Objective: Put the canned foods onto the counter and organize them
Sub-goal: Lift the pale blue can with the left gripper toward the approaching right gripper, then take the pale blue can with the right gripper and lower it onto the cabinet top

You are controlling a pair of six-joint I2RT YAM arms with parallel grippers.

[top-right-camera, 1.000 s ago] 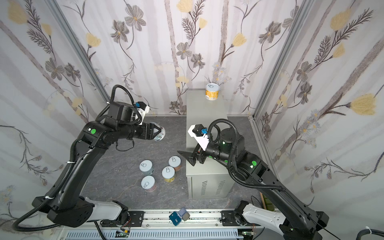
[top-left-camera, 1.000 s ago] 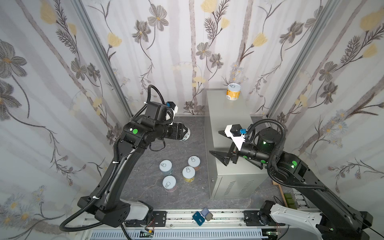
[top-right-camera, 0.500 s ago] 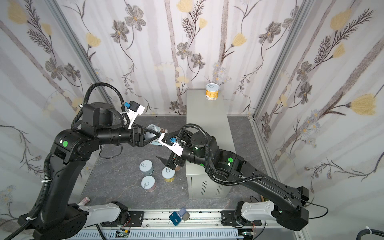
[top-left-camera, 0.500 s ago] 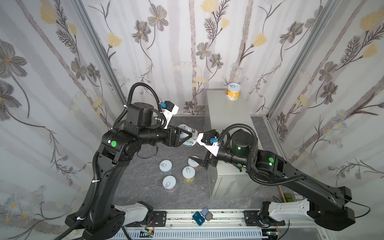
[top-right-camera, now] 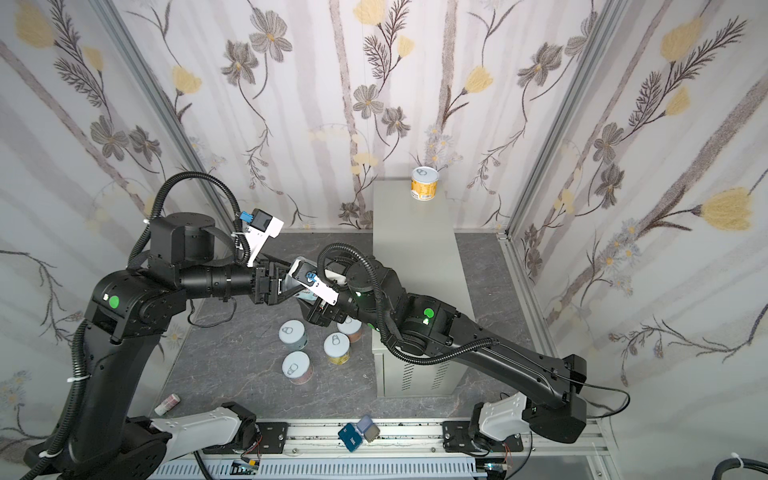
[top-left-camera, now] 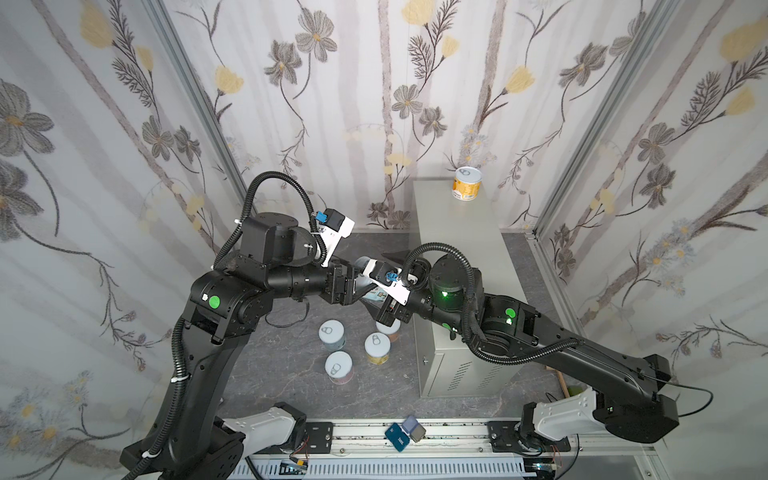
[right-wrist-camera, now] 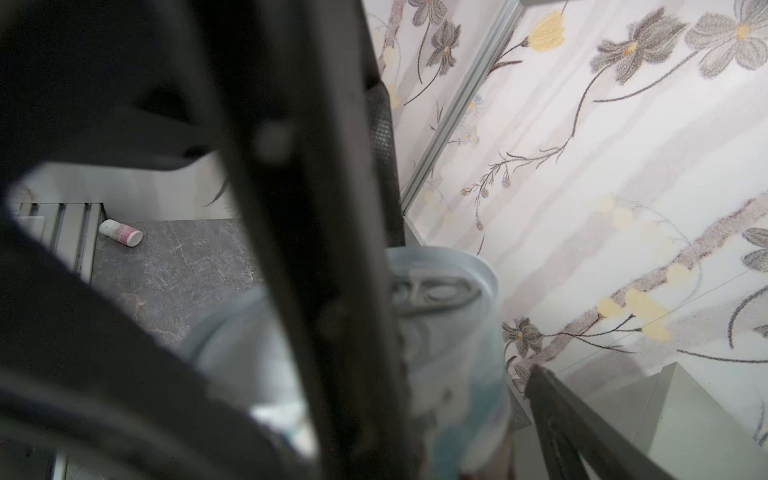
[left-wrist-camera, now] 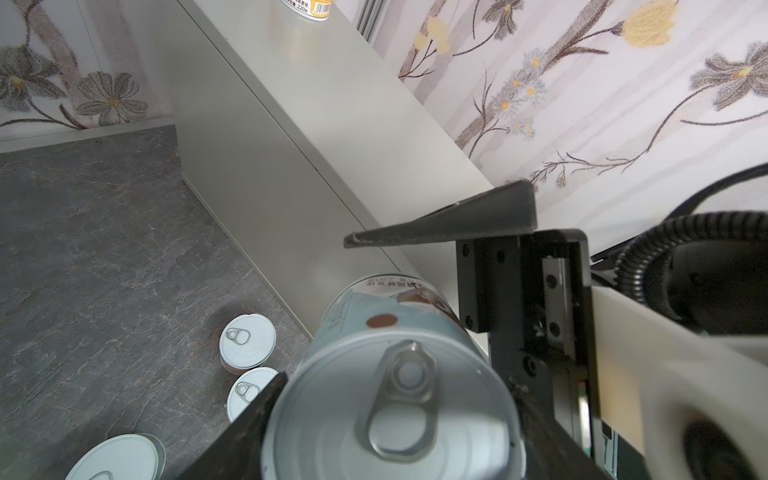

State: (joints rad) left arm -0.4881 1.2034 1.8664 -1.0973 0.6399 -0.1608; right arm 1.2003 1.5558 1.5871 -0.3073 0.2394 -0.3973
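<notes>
One orange can (top-left-camera: pixel 466 183) stands at the counter's (top-left-camera: pixel 453 241) far end. My left gripper (left-wrist-camera: pixel 392 432) clamps a light blue can (left-wrist-camera: pixel 374 328) aloft beside its left edge (right gripper (top-left-camera: pixel 371 293) gapes around it, not gripping). Four cans (top-left-camera: pixel 339 367) sit on the floor (top-left-camera: pixel 282 357).

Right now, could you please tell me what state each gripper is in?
Left gripper: closed on the light blue can.
Right gripper: open, fingers either side of that can, not gripping.

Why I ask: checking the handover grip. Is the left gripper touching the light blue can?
Touching. The left wrist view shows the left gripper shut on the light blue can, one finger pressed against its lid rim with no gap.
</notes>
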